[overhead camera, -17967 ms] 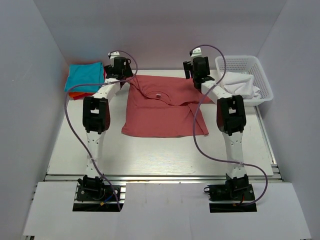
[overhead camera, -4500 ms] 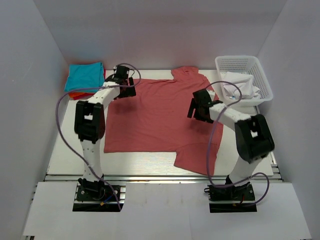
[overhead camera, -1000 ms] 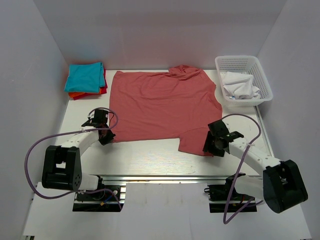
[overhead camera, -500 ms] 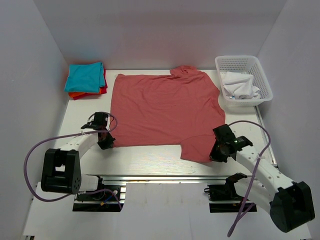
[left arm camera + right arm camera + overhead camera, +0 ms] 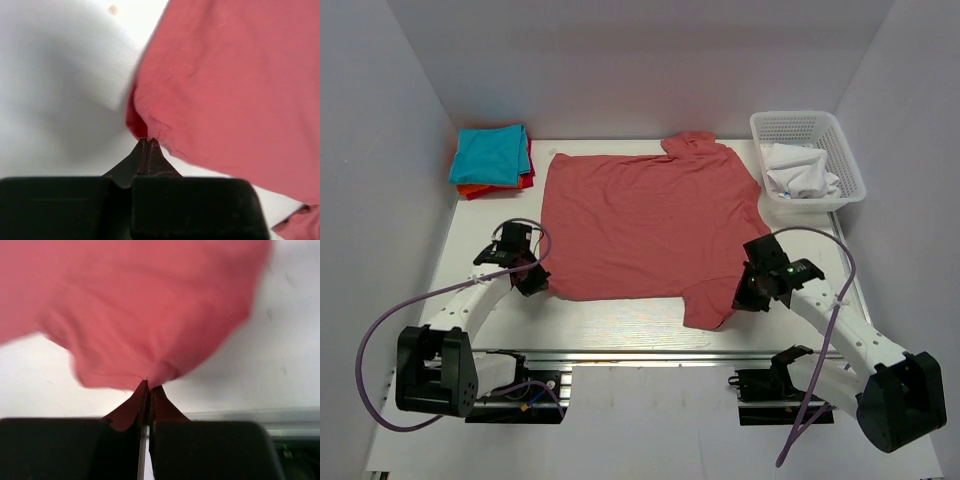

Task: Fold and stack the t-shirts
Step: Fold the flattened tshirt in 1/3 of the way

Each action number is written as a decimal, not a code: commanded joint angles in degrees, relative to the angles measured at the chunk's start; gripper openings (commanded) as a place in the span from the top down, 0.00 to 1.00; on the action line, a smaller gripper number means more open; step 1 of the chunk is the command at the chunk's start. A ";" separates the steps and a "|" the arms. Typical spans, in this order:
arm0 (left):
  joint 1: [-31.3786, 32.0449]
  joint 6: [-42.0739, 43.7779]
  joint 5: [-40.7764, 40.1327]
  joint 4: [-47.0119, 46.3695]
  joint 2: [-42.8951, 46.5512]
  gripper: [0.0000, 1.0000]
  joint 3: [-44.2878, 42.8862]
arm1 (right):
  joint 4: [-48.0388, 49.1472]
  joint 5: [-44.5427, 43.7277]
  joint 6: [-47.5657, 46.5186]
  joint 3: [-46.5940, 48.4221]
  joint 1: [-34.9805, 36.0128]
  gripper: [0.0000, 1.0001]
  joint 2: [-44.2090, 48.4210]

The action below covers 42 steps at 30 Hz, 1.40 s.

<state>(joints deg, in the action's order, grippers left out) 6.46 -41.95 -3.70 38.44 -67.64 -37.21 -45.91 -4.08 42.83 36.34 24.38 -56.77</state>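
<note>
The salmon-red t-shirt (image 5: 650, 225) lies spread flat in the middle of the desk (image 5: 610, 322), light limp cotton that should sag wherever unsupported, so corners and hems look the best holds. It seems to lie sideways, long axis left to right, hem leftward and sleeves rightward. The left hand (image 5: 148, 142) is pinched tight on its near-left hem corner, the right hand (image 5: 148, 385) on the near sleeve's edge; a folded teal t-shirt (image 5: 492, 153) tops the stack at the far-left corner.
</note>
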 commanded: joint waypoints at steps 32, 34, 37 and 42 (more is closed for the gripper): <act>-2.77 4.86 -10.80 -2.31 -34.48 1.00 -40.48 | 24.55 -8.40 -9.25 38.10 -10.75 1.00 -35.94; -2.77 4.86 -10.80 -2.31 -36.15 1.00 -42.32 | 24.73 -8.32 -9.17 40.20 -11.28 1.00 -38.84; -2.77 4.86 -12.11 -1.26 -39.14 1.00 -44.26 | 24.82 -8.06 -9.86 44.23 -11.99 1.00 -42.79; -3.82 4.34 -12.73 -0.73 -45.20 0.94 -48.91 | 24.03 -8.93 -9.52 50.66 -12.87 1.00 -52.02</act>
<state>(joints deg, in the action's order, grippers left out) 3.92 -37.74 -14.28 37.63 -111.46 -82.52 -22.61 -11.88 34.02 82.67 12.27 -105.67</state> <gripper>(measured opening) 0.046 0.023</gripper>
